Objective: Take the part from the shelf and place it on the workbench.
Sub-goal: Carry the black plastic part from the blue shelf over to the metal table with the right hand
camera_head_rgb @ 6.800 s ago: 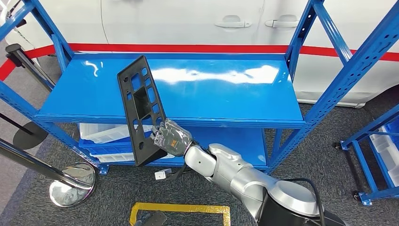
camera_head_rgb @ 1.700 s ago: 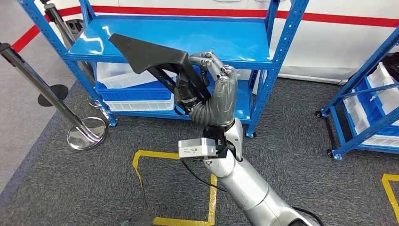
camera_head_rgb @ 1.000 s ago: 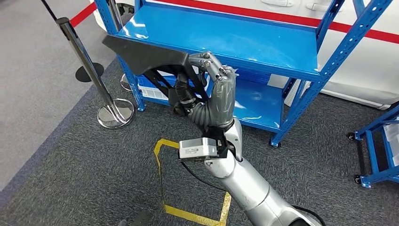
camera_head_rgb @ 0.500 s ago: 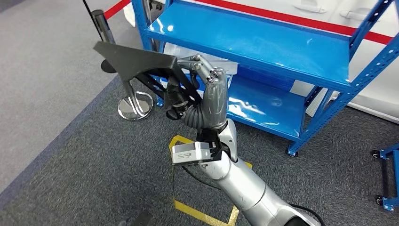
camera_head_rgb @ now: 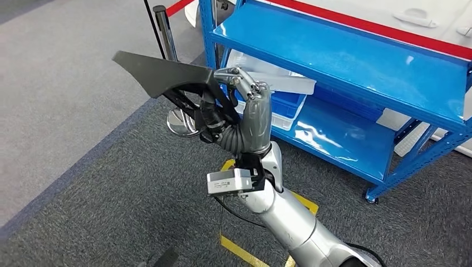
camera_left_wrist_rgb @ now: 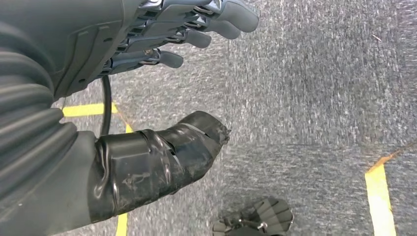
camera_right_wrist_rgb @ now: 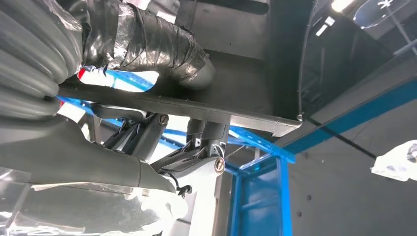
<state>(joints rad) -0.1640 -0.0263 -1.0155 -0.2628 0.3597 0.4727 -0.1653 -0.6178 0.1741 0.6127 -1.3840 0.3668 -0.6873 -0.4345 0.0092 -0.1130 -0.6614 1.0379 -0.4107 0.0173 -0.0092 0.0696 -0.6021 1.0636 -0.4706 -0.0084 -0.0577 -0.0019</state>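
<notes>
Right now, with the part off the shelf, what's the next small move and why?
Probably keep turning away from the blue shelf with the grip unchanged. The right robot hand holds the black part up over grey carpet, and I can't see a workbench to set it on. The left robot hand hangs free.

part (camera_head_rgb: 161, 72): matte black
shelf (camera_head_rgb: 356, 61): bright blue
carpet (camera_head_rgb: 111, 200): speckled grey, yellow tape lines
right hand (camera_head_rgb: 247, 119): dark grey
</notes>
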